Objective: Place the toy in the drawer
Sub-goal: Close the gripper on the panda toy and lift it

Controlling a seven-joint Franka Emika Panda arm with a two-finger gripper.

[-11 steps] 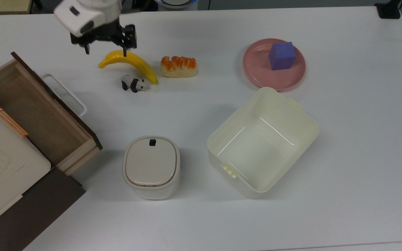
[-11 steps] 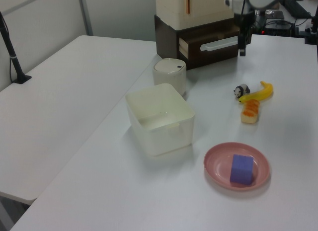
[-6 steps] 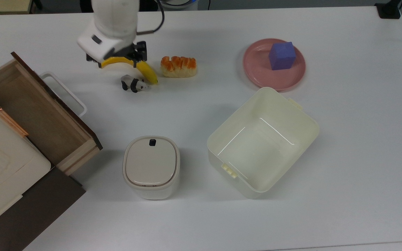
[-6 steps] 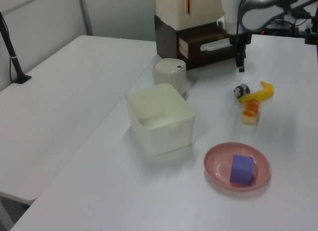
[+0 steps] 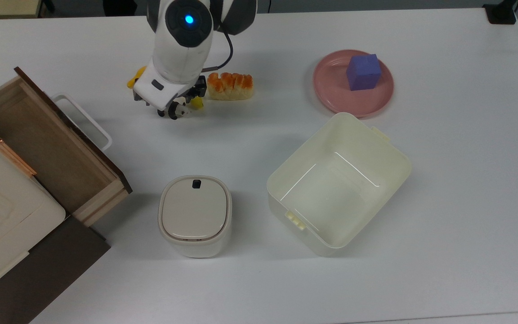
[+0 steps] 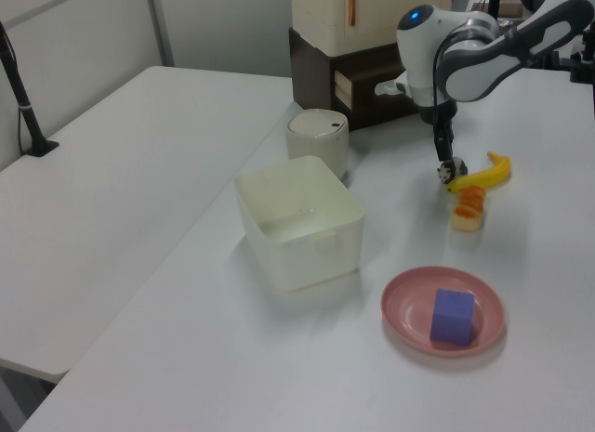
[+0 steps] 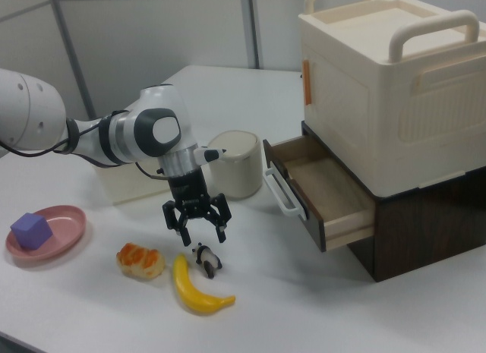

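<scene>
- Lying on the white table (image 5: 443, 216), the toy (image 7: 206, 260), a tiny black-and-white panda figurine, just beside the banana (image 7: 196, 288) and touching or nearly touching its tip in the left view.
- Peeking out from under the arm in the top view, with only part of the panda (image 5: 179, 109) showing there.
- Hovering directly above the toy, the gripper (image 7: 197, 230), with its 2 black fingers spread apart and nothing between them, not yet touching the figurine in the right view.
- Reaching down from the white and grey arm (image 5: 182, 40), with a blue light glowing on 1 joint.
- Sitting pulled out at the top view's left, the drawer (image 5: 47, 144), light wood inside with a dark brown front and a white loop handle (image 5: 86, 121), well apart from the toy.
- Showing a bare wooden bottom inside the drawer in the right view.
- Resting on the dark brown cabinet (image 7: 425, 224) above the drawer, a cream box (image 7: 387, 87) with handles on top.
- Lying to the top view's right of the banana, the orange-topped fake bread (image 5: 230, 85), near the gripper.
- Standing on the pink plate (image 5: 331, 90) at the top view's far right, the purple cube (image 5: 363, 72).
- Sitting nearer in the top view, the cream plastic bin (image 5: 337, 184), open-topped, and to the top view's left of it the small white lidded container (image 5: 194, 215), both well apart from the toy.
</scene>
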